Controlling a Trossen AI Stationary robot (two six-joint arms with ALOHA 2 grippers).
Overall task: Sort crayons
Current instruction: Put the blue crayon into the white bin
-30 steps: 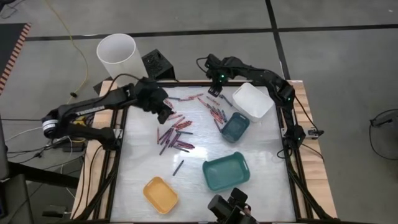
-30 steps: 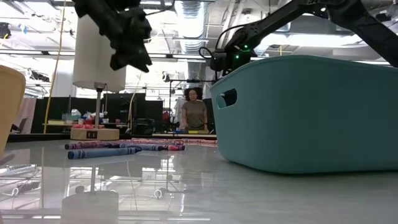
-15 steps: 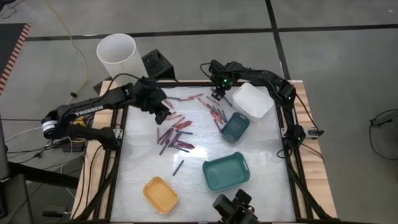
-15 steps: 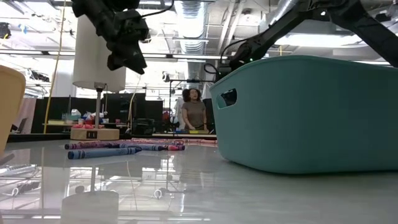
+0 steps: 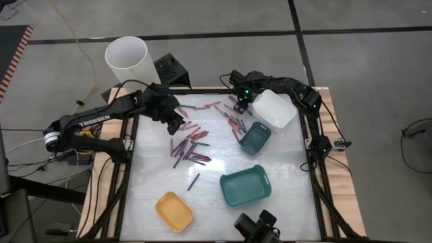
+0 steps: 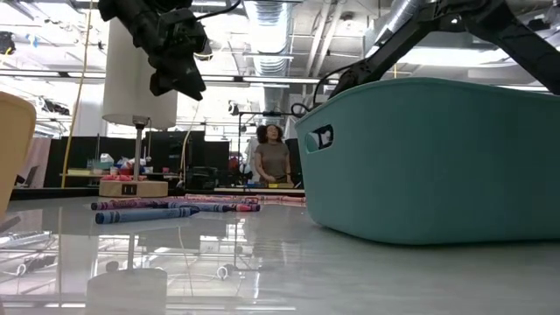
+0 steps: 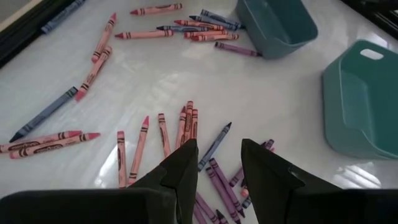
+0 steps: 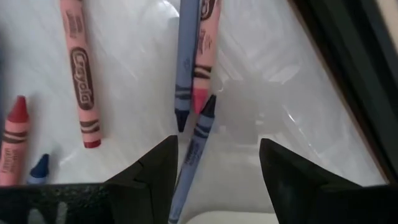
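Our right gripper [image 8: 217, 171] hung open and empty just over a blue crayon [image 8: 191, 155], whose long axis ran forward between the fingers. Our left gripper [image 7: 219, 171], also open and empty, hovered above the central crayons [image 7: 186, 134].

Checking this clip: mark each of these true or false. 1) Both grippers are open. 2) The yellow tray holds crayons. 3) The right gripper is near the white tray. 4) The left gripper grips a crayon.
1) True: the left gripper and the right gripper both show a gap.
2) False: the yellow tray looks empty; the crayons lie on the table.
3) True: it hovers beside the white tray.
4) False: nothing sits between its fingers.
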